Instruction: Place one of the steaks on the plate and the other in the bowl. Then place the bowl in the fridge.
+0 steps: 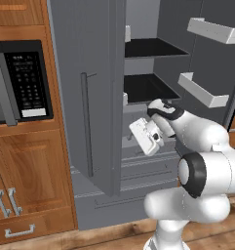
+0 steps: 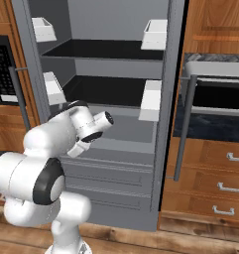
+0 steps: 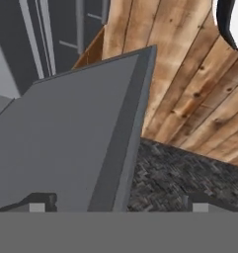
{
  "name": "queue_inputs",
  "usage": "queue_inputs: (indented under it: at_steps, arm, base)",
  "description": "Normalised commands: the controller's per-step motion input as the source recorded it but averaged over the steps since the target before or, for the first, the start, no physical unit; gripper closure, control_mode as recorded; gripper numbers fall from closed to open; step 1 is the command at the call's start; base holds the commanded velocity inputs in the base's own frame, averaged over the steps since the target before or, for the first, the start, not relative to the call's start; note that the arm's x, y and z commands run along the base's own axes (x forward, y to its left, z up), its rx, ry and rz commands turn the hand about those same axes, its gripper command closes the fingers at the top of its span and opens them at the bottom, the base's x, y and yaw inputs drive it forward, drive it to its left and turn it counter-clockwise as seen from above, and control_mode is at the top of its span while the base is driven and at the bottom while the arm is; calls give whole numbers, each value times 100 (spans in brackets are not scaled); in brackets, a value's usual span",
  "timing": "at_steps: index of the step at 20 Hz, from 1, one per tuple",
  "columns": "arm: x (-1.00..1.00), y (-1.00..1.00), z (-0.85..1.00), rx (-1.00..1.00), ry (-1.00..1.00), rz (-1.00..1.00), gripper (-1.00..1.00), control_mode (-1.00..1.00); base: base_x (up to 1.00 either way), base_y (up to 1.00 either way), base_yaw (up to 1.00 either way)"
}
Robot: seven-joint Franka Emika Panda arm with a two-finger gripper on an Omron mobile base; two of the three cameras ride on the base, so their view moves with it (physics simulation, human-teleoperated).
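We see the fridge (image 2: 166, 74) in matt grey steel with smooth black shelves (image 2: 103, 49), beside warm grained wooden cabinets (image 1: 31, 166), above a plank floor (image 3: 199, 89)

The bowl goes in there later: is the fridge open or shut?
Open: the fridge has both doors swung wide, baring black shelves.

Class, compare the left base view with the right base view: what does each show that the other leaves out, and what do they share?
Left base view alone: the full black microwave keypad and the fridge's left door seen from outside with its bar handle. Right base view alone: a dark oven with drawers beneath. Both share the open fridge with black shelves, white door bins, and the white arm in front.
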Motion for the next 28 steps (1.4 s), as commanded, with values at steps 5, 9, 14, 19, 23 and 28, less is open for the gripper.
queue_inputs:
  at_steps: [5,9,14,19,23,28]
  arm:
    - [41,31,-3,0,0,4,-100,-100]
    - [37,14,-17,4,0,6,-100,-100]
    - [-14,76,-37,1,0,1,-100,-100]
    - [-14,79,-13,0,0,0,-100,-100]
    - [-51,80,0,0,0,-2,-100,-100]
    - [-21,71,-2,0,0,-13,-100,-100]
  base:
    - [0,0,0]
    - [0,0,0]
    - [0,0,0]
    - [0,0,0]
    - [0,0,0]
    - [0,0,0]
